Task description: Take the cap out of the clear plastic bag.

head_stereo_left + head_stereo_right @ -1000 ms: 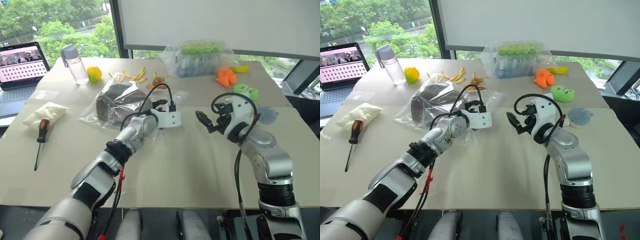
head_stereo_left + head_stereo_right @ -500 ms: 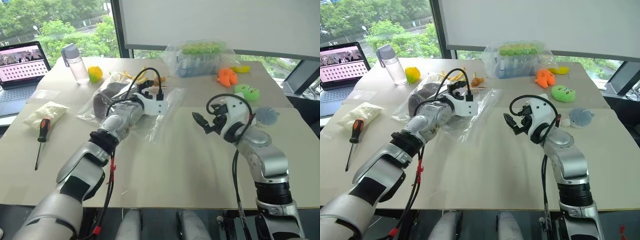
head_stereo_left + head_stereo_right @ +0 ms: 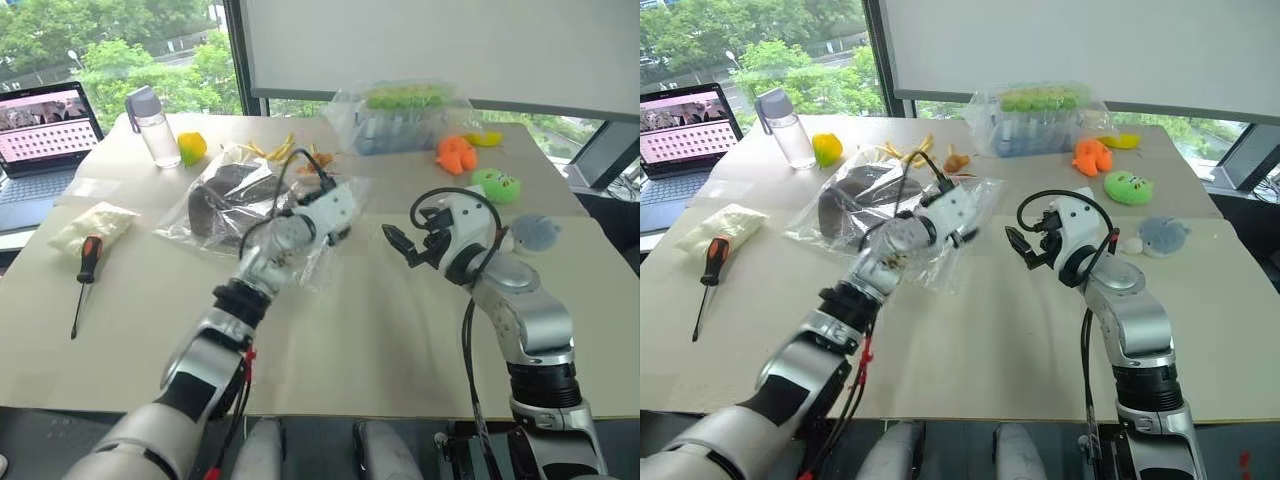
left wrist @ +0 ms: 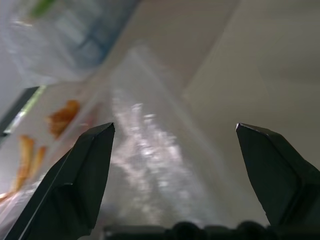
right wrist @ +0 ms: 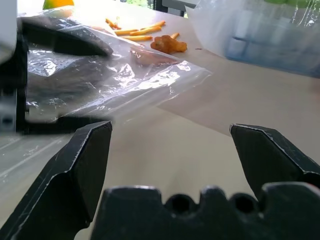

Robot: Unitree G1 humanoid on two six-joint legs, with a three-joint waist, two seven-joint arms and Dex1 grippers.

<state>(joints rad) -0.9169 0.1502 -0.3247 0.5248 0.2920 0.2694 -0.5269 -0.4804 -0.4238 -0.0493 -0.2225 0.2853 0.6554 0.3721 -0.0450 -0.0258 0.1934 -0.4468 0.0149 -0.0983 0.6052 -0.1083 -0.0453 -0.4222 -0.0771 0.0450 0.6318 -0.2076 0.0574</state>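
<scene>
- Table (image 3: 380, 330) near the robot is bare; both arms reach out over it toward the middle.
- The right gripper (image 3: 1018, 248) hangs above the table to the right of the bag. Its two fingers stand wide apart and nothing is between them. In the right wrist view the bag's near corner lies ahead of it.
- The left gripper (image 4: 175, 165) is over the right part of the clear plastic bag (image 3: 330, 205), above the loose flat plastic. Its fingers are also spread wide, and in the left wrist view only crinkled film is seen between them, not pinched. So neither gripper holds anything.
- The clear plastic bag lies flat on the table, left of centre. The cap (image 3: 225, 195), dark brown, is inside it, in the left and farther part, well away from the end under the left gripper.
- Farther away, some orange snack pieces (image 3: 270, 150) lie just behind the bag, and a bulkier bag of green and blue things (image 3: 400, 115) stands at the far edge.
- Judgement: the step in hand is the first grasp on the bag, and the cap is not yet out. I think the next move calls for one gripper to close on the thin film near the open end and hold it, while the other reaches in for the cap. Thin plastic can slip, so the pinch must be low and firm.
</scene>
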